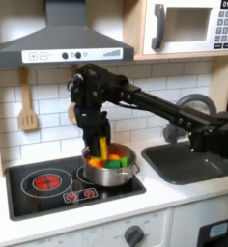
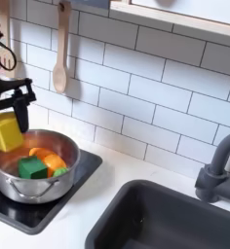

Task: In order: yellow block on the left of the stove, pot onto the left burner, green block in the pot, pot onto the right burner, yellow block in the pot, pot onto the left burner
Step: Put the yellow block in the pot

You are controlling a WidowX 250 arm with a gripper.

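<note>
White tiled wall (image 2: 146,88) behind a pale counter (image 1: 174,198); wooden spoon (image 2: 59,53) hangs there (a spatula (image 1: 27,106) too), grey hood (image 1: 63,39), microwave (image 1: 188,26), dark sink (image 2: 166,219), faucet (image 2: 216,170).

In the second exterior view, the black gripper (image 2: 8,124) clamps the small yellow block (image 2: 6,131) above the nine o'clock rim of the round shiny steel pot (image 2: 49,184), which holds the dark green block (image 2: 31,168) and an orange piece (image 2: 51,160).

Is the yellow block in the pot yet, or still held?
Held, not in yet. In the second exterior view the tool grips the yellow block just above the rim of the pot; the green block lies inside.
</note>
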